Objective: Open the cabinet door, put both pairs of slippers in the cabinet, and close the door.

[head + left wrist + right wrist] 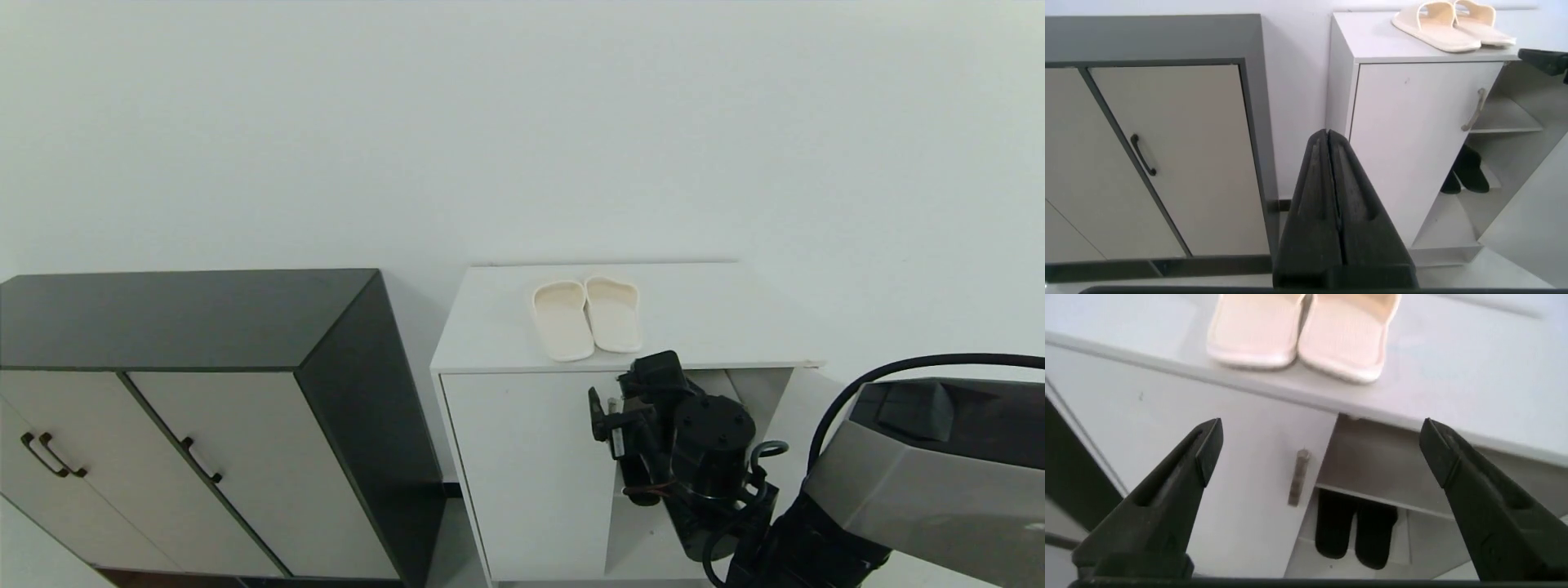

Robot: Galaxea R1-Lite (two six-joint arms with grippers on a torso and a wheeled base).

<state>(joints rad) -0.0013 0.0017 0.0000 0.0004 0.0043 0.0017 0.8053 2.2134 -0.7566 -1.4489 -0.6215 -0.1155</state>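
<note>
- A plain white wall (522, 122) backs the scene, and two cabinets stand side by side against it.
- The dark-topped cabinet (163, 318) with pale doors is shut. It stands well off to the left of the right end effector (1320, 431) and seems to have no part in the task.
- The white cabinet (531, 465) is directly in front of the right end effector. Its left door is shut, and the right side stands open on an inner shelf (1507, 118), so the door-opening step looks done.
- The right end effector hangs near the upper edge of the cabinet front with its jaws spread wide, holding nothing.
- The left end effector (1328, 135) is farther back, facing both cabinets, with its jaws pressed together and empty.
- The cream slippers (586, 317) lie side by side on the cabinet's top, just above and beyond the right end effector. This pair is not yet stowed.
- The dark slippers (1355, 527) stand inside the open compartment, below and beyond the right end effector. By my reading, one pair is already in.
- A slim door handle (1300, 478) sits on the shut door, close in front of the open jaws.
- Left to do, as I judge it: lift the cream pair, set it inside, and close the door.
- I can read no brand, label or other writing.
</note>
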